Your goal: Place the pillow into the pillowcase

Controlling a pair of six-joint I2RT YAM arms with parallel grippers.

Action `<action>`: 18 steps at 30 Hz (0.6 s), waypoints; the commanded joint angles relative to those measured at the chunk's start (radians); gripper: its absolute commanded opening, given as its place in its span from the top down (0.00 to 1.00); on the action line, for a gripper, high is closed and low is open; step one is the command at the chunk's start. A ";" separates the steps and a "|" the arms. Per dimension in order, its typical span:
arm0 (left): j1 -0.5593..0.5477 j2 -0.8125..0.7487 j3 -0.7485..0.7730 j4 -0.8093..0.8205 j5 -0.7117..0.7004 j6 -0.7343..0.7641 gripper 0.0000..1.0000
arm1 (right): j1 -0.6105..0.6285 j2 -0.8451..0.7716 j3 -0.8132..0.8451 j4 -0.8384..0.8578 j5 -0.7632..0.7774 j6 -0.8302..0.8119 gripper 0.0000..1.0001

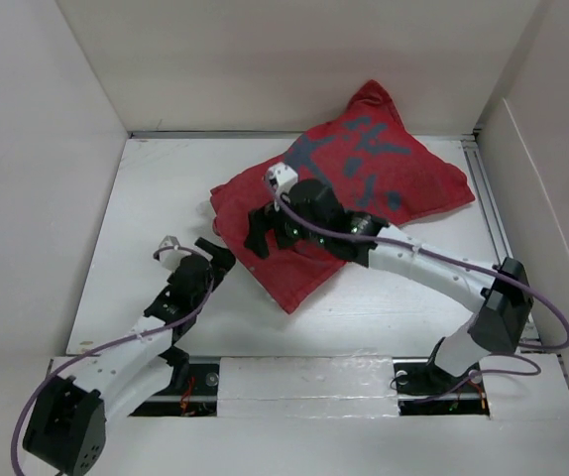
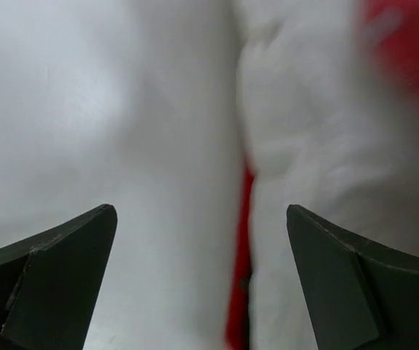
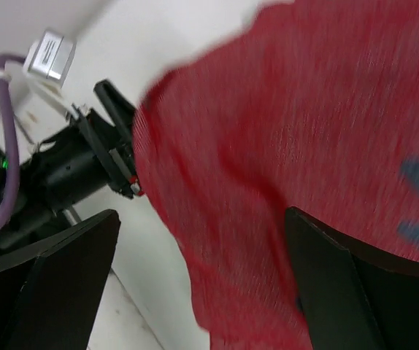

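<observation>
The red pillowcase [image 1: 349, 193] lies plump across the middle and back of the table, duller face up with grey-blue marks. It covers the middle and right of the right wrist view [image 3: 304, 146]. In the left wrist view a wrinkled white surface, the pillow [image 2: 304, 131], shows with red cloth along its edge [image 2: 242, 284] and at the top right. In the top view the pillow is almost wholly hidden in the case. My left gripper [image 1: 220, 256] is open and empty at the case's left edge [image 2: 202, 240]. My right gripper [image 1: 258, 233] is open high above the case's near-left part [image 3: 202, 240].
White walls enclose the table [image 1: 156, 228] on the left, back and right. A metal rail [image 1: 493, 218] runs along the right side. The left arm's wrist and purple cable [image 3: 5, 146] show in the right wrist view, close to the case's edge.
</observation>
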 commanded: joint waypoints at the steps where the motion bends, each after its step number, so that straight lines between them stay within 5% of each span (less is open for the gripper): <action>1: -0.009 0.055 -0.157 0.191 0.275 -0.061 0.00 | 0.107 -0.061 -0.089 -0.108 0.307 -0.027 0.00; 4: -0.009 0.031 -0.277 0.463 0.382 -0.102 0.00 | 0.167 -0.119 -0.179 -0.108 0.384 -0.017 0.00; 12: -0.009 -0.153 -0.392 0.663 0.281 -0.044 0.00 | 0.304 -0.210 -0.333 -0.033 0.553 0.039 0.00; 18: -0.009 0.116 -0.351 0.941 0.291 -0.023 0.00 | 0.370 -0.089 -0.247 -0.100 0.662 0.049 0.03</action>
